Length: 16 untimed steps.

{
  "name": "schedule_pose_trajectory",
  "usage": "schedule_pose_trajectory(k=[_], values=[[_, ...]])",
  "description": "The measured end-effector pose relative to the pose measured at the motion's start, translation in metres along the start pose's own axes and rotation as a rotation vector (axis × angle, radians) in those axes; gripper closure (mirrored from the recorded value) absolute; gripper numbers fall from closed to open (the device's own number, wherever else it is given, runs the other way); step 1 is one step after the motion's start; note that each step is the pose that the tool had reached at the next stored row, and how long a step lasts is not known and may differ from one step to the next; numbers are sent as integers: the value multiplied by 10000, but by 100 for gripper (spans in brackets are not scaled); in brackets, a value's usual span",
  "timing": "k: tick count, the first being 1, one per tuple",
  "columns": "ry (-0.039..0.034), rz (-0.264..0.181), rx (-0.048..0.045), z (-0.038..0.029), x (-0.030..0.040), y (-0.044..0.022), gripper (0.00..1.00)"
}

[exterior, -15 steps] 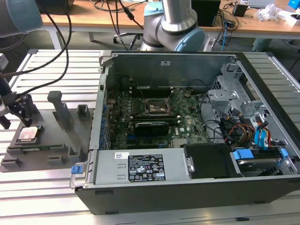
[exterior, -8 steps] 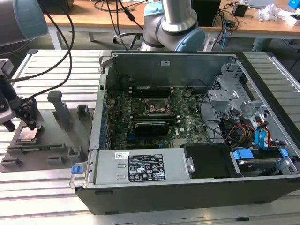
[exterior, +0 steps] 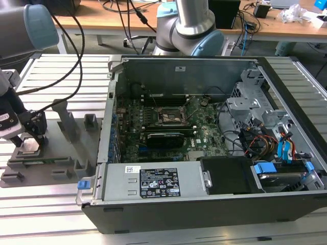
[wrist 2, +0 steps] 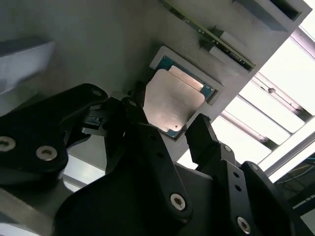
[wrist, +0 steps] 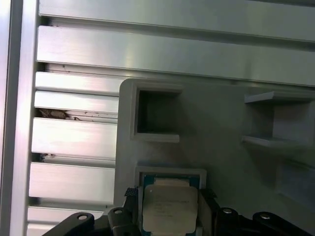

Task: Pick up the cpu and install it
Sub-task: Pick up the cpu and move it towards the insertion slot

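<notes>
The gripper (wrist 2: 167, 115) hangs with jaws apart, straddling the cpu (wrist 2: 172, 101), which lies flat in a recess near an edge of the grey tray (wrist: 216, 132); whether either jaw touches it I cannot tell. The pick-up seems in hand: the grasp calls for closing squarely on opposite edges and a level lift, the socket (exterior: 171, 116) lying well apart in the case (exterior: 184, 76).

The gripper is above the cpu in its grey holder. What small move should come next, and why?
Probably close the fingers on the cpu. In both wrist views the open gripper straddles the chip, one finger at each side, while it lies flat in the recess of the grey holder. Whether the fingers sit low enough, I cannot tell.
</notes>
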<state>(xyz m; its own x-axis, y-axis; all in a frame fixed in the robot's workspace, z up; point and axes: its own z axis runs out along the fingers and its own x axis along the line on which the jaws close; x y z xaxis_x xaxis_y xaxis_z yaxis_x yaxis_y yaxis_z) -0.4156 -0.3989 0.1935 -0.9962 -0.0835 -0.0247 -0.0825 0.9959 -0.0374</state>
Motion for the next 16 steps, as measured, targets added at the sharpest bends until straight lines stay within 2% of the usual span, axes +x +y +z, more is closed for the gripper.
schedule_pose_trajectory(k=[4,16], values=[[12,-7,178,3,12,-13,40],[14,-16,187,43,-25,-32,40]])
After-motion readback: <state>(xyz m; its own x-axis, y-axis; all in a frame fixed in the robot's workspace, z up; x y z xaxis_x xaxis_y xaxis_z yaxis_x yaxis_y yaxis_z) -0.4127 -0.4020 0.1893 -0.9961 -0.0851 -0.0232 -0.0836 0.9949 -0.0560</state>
